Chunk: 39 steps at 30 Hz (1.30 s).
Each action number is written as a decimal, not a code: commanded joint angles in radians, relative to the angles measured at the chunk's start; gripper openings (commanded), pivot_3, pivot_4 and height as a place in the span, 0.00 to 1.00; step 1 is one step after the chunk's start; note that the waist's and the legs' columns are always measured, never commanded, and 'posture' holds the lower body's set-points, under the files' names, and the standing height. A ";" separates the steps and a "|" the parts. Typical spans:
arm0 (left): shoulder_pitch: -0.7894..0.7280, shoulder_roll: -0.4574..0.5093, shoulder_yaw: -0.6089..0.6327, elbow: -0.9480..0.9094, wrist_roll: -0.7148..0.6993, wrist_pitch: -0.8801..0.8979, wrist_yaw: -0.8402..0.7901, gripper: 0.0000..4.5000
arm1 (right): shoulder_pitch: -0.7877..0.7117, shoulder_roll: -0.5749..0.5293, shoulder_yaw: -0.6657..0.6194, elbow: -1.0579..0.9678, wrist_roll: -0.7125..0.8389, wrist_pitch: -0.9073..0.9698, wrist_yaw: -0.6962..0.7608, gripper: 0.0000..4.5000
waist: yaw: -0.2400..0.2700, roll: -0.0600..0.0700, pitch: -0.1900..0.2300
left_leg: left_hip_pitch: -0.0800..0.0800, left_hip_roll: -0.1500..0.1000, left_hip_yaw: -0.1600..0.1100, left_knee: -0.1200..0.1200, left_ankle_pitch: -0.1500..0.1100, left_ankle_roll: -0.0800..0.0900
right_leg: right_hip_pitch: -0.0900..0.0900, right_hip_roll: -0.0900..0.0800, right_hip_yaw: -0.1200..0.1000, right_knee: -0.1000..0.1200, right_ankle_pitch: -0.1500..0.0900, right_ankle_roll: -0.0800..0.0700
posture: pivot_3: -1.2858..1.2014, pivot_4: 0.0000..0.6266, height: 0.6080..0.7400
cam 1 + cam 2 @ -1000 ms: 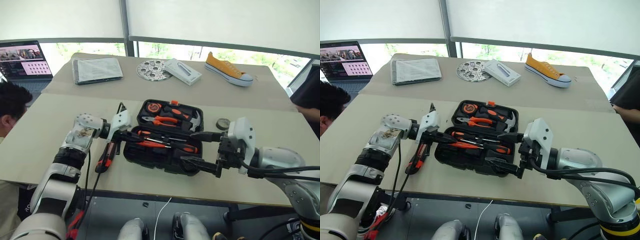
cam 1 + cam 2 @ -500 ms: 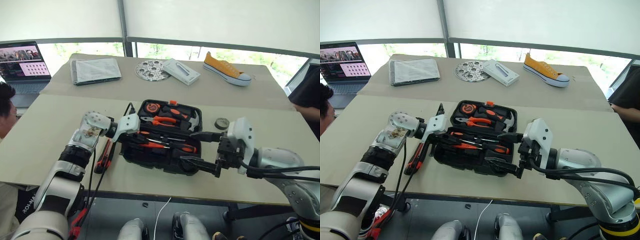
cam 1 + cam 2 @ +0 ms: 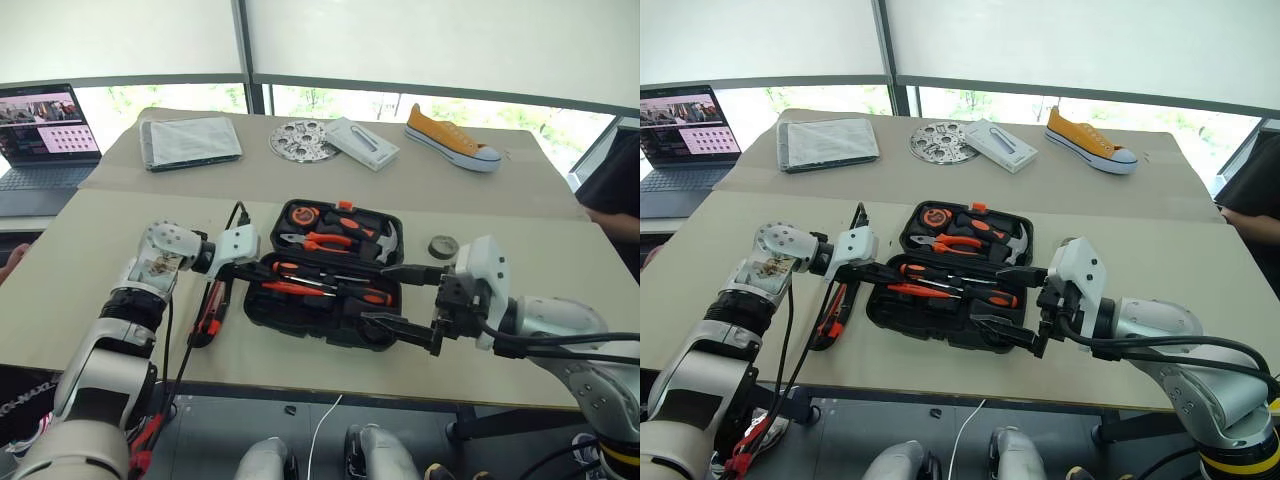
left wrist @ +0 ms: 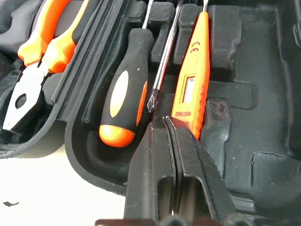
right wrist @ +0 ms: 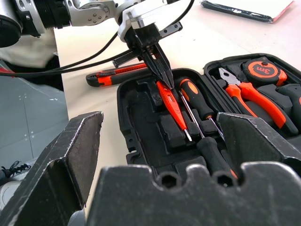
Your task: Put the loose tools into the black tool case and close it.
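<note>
Black moulded tool case [image 3: 325, 290] open at frame centre; two black-and-orange screwdrivers [image 4: 123, 99] and slim orange tester [image 4: 192, 89] seated inside. Black-and-orange utility knife [image 3: 208, 312] on table left of case, small dark tape roll [image 3: 444, 246] to right: both pending, lid unclosed. Left gripper [image 5: 157, 66] jaws together, empty, at tester's end; right gripper [image 3: 400, 300] jaws wide apart, empty.

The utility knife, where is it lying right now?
The utility knife lies on the table just outside the open tool case, off its left end as the head camera sees it, below the left gripper.
</note>
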 commanded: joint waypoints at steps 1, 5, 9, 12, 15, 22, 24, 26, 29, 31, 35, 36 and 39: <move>-0.036 -0.021 0.037 -0.071 -0.061 0.078 -0.023 0.02 | -0.011 0.003 -0.015 -0.012 0.014 -0.003 -0.002 1.00 | 0.001 0.000 0.000 | 0.000 0.000 0.000 0.000 0.000 0.000 | 0.000 0.000 0.000 0.000 0.000 0.000 | 0.52 0.24 0.94; -0.028 -0.035 0.033 -0.105 -0.067 0.102 -0.022 0.02 | -0.013 0.003 -0.011 -0.010 0.012 -0.003 -0.004 1.00 | 0.001 0.000 0.000 | -0.001 0.000 0.000 0.000 0.000 0.000 | 0.000 0.000 0.000 -0.001 0.000 0.000 | 0.52 0.24 0.94; 0.000 -0.066 0.013 -0.110 -0.045 0.086 0.006 0.02 | -0.010 0.004 -0.008 -0.014 0.010 -0.003 -0.007 1.00 | 0.001 0.000 0.000 | -0.001 0.000 0.000 0.000 0.000 0.000 | 0.000 0.000 0.000 -0.001 0.000 0.000 | 0.52 0.24 0.94; 0.020 -0.073 -0.011 -0.068 -0.006 0.039 0.022 0.02 | -0.006 0.005 -0.010 -0.017 0.011 -0.003 -0.009 1.00 | 0.001 0.000 0.000 | -0.001 0.000 0.000 0.000 0.000 0.000 | 0.000 0.000 0.000 -0.001 0.000 0.000 | 0.52 0.24 0.94; 0.033 -0.078 -0.028 0.008 0.035 -0.021 0.051 0.02 | -0.004 0.006 -0.011 -0.015 0.010 -0.004 -0.012 1.00 | 0.000 0.000 0.000 | 0.000 0.000 0.000 0.000 0.000 0.000 | 0.000 0.000 0.000 -0.001 0.000 0.000 | 0.52 0.24 0.94; 0.046 -0.072 -0.028 0.065 0.044 -0.094 0.062 0.02 | 0.003 0.006 -0.023 -0.006 0.018 0.004 -0.018 1.00 | -0.001 0.000 0.000 | 0.002 0.000 0.000 0.000 0.000 0.000 | 0.001 0.000 0.000 0.000 0.000 0.000 | 0.52 0.24 0.94; 0.056 -0.070 -0.014 0.042 0.026 -0.093 0.062 0.02 | 0.005 0.006 -0.023 -0.002 0.015 0.003 -0.019 1.00 | -0.001 0.000 0.000 | 0.001 0.000 0.000 0.000 0.000 0.000 | 0.001 0.000 0.000 0.000 0.000 0.000 | 0.52 0.24 0.94; 0.063 -0.069 0.003 0.013 0.010 -0.090 0.073 0.02 | 0.005 0.007 -0.021 0.000 0.013 0.002 -0.020 1.00 | -0.002 0.000 0.000 | 0.001 0.000 0.000 0.000 0.000 0.000 | 0.001 0.000 0.000 0.000 0.000 0.000 | 0.52 0.24 0.94; 0.075 -0.066 0.027 -0.038 -0.005 -0.073 0.091 0.02 | 0.006 0.009 -0.019 -0.001 0.013 0.003 -0.022 1.00 | -0.001 0.000 0.000 | 0.001 0.000 0.000 0.000 0.000 0.000 | 0.001 0.000 0.001 0.000 0.000 0.000 | 0.52 0.24 0.94; 0.085 -0.062 0.066 -0.113 -0.044 -0.026 0.120 0.02 | 0.011 0.015 -0.012 -0.002 0.010 0.002 -0.025 1.00 | -0.001 0.000 0.000 | 0.001 0.000 0.000 0.000 0.000 0.000 | 0.001 0.000 0.000 0.000 0.000 0.000 | 0.52 0.24 0.94; 0.116 -0.058 0.112 -0.222 -0.094 0.072 0.155 0.02 | 0.018 0.020 -0.005 -0.008 0.008 0.002 -0.025 1.00 | 0.000 0.000 0.000 | -0.001 0.000 -0.001 0.000 0.000 0.000 | 0.000 -0.001 0.001 -0.001 0.000 0.000 | 0.52 0.24 0.94; 0.130 -0.056 0.113 -0.243 -0.095 0.086 0.160 0.02 | 0.020 0.021 -0.004 -0.008 0.007 0.002 -0.025 1.00 | 0.000 0.000 0.000 | 0.000 0.000 -0.001 0.000 0.000 0.000 | 0.000 -0.001 0.000 -0.001 0.000 0.000 | 0.52 0.24 0.94; 0.175 -0.051 0.101 -0.282 -0.085 0.109 0.176 0.02 | 0.020 0.023 0.000 -0.009 0.006 0.002 -0.025 1.00 | 0.000 0.000 0.000 | 0.000 0.000 -0.001 0.000 0.000 0.000 | 0.000 -0.001 0.000 -0.001 0.000 0.000 | 0.52 0.24 0.94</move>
